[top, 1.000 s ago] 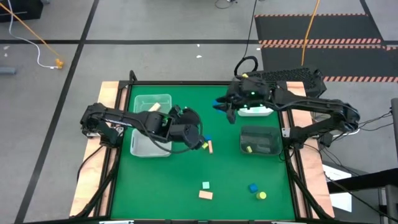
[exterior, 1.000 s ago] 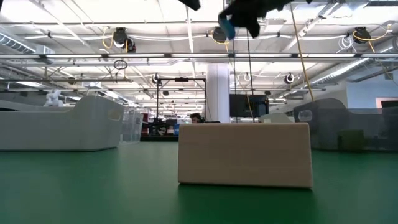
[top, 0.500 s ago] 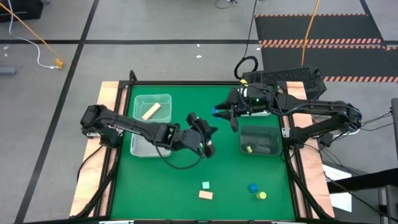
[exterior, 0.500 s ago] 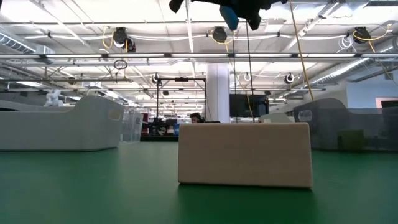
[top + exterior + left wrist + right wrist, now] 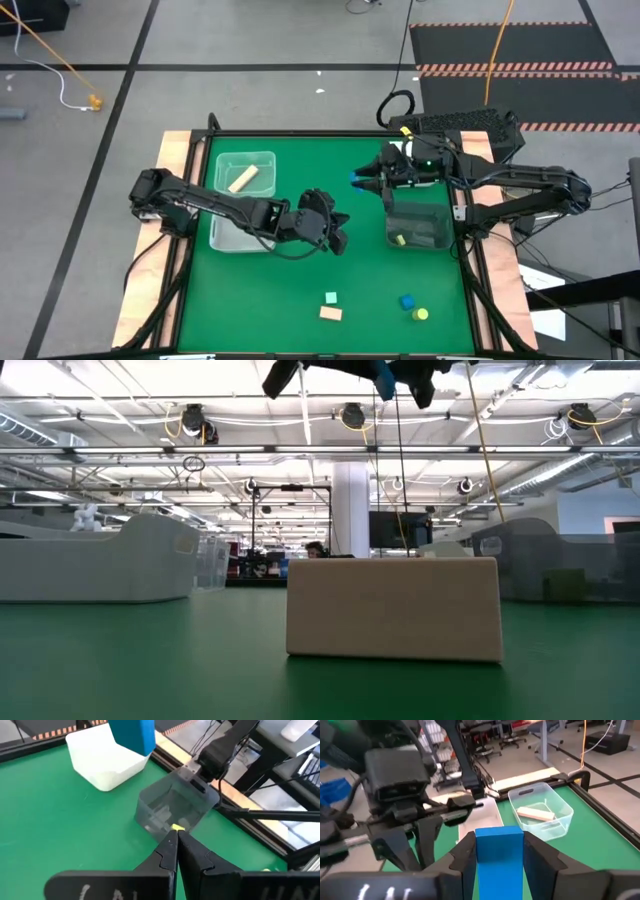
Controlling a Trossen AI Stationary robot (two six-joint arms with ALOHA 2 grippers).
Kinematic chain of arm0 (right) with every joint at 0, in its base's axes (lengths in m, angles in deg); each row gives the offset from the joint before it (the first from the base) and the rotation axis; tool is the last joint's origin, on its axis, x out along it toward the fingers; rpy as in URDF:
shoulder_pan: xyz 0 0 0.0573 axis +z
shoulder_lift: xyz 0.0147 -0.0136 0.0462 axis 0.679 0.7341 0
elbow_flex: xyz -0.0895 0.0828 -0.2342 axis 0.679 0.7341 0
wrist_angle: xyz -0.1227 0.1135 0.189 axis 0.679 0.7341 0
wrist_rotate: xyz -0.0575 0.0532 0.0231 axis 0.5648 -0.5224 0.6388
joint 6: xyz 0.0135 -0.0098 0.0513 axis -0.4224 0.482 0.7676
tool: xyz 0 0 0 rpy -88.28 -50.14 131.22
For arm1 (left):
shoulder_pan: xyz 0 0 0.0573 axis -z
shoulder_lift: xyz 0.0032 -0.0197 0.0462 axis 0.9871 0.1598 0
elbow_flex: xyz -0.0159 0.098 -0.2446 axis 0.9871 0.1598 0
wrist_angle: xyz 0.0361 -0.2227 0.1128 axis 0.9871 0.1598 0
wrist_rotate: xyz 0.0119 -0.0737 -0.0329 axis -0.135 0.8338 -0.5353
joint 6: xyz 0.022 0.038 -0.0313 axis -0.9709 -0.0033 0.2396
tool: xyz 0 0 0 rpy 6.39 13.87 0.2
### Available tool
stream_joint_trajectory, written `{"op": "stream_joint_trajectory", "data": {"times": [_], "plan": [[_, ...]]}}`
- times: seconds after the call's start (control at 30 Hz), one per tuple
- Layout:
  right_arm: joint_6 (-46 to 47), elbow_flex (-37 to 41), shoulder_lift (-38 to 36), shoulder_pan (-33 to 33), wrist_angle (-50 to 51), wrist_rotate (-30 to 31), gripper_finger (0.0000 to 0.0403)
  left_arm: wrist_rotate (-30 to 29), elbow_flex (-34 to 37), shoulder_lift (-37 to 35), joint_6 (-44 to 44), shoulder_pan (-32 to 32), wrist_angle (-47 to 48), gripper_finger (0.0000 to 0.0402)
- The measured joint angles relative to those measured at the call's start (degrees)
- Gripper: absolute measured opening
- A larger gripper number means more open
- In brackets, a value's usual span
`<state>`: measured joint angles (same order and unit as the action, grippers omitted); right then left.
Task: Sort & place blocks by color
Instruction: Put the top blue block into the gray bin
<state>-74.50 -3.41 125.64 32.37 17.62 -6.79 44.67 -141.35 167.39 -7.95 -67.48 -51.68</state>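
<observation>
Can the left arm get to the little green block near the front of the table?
Probably yes. The left gripper has its jaws shut and empty, and a few small blocks lie on the table between it and the mint green block; the right gripper is farther back, holding a blue block.

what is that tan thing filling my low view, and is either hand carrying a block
Observer: It's a tan block right at your lens. Yes, the right hand grips a blue block.
Operator: where is it over the table
Observer: By the dark bin on the right, which holds a yellow block.
Operator: left hand
Observer: The left hand is shut and empty, mid-table.
</observation>
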Motion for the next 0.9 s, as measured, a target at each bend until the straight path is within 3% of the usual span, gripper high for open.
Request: {"op": "stream_joint_trajectory", "data": {"times": [0.5,0.9], "plan": [[7.62,0.43,-0.22,0.0,-1.61,-0.13,0.0111,-0.12,0.0,-0.94,-1.18,-4.2,-2.59,0.0012],[7.71,0.43,-0.25,-0.02,-1.59,-1.88,0.0112,0.69,-0.02,-1.07,-4.44,-5.1,-7.06,0.0012]]}}
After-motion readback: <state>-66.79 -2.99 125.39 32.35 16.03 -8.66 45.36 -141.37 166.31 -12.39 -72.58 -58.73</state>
